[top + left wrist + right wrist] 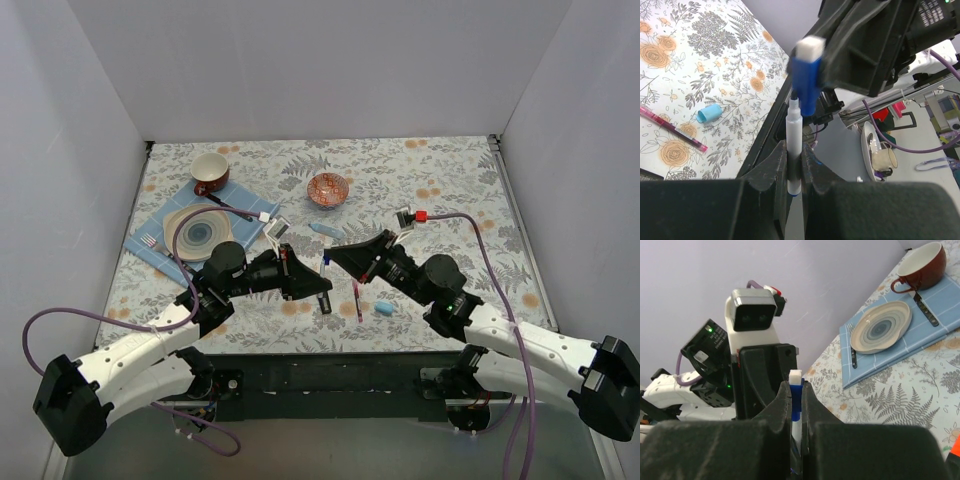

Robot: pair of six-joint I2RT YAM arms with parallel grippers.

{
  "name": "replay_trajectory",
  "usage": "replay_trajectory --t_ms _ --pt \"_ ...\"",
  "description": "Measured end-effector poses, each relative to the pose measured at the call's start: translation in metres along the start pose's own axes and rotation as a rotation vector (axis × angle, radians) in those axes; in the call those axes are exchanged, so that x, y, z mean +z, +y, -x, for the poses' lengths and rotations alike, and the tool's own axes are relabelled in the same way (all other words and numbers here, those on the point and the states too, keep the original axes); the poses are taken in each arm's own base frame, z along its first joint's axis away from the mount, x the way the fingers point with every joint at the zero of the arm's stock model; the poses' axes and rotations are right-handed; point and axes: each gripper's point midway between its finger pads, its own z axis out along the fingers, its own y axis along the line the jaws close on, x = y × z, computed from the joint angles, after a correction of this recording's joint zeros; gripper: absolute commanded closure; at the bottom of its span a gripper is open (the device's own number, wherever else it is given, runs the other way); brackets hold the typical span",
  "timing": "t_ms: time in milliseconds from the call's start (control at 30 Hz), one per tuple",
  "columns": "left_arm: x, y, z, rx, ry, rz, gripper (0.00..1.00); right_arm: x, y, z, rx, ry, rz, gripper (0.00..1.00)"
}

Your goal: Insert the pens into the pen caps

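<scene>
Blue plastic cap point(806, 80), clamped in your right gripper point(796, 395), hangs just over the tip of the slim white pen point(793, 137) pinched upright in your left gripper point(793, 167). It looks offset: push now and the rim may skew the pen.

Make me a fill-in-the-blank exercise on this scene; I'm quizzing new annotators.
The left gripper is shut on a white ____.
The right gripper grips a cap coloured dark ____.
The magenta pen lies loose on the ____.
Missing words: pen; blue; table.
</scene>
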Motion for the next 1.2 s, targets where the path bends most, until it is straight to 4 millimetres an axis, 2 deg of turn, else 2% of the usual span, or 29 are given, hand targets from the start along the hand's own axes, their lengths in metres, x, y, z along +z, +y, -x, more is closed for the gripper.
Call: replay_trajectory --t_ms 200,367,700,1200 --pt "0.001 0.002 0.000 -0.004 0.000 0.004 1.00 -0.006 -0.015 -0.014 0.021 0.031 -0.037 0.99" --pt "0.001 0.000 0.001 -0.001 -0.005 -0.002 1.00 -0.007 -0.010 -0.010 0.018 0.019 -0.023 0.99" --pt "-0.001 0.000 -0.001 -0.001 -0.008 -0.006 1.00 0.001 0.004 0.012 -0.014 -0.036 -0.007 0.99" --pt "-0.003 -0.005 0.000 0.007 -0.012 -0.021 1.00 0.008 0.000 0.008 -0.013 -0.020 -0.020 0.99"
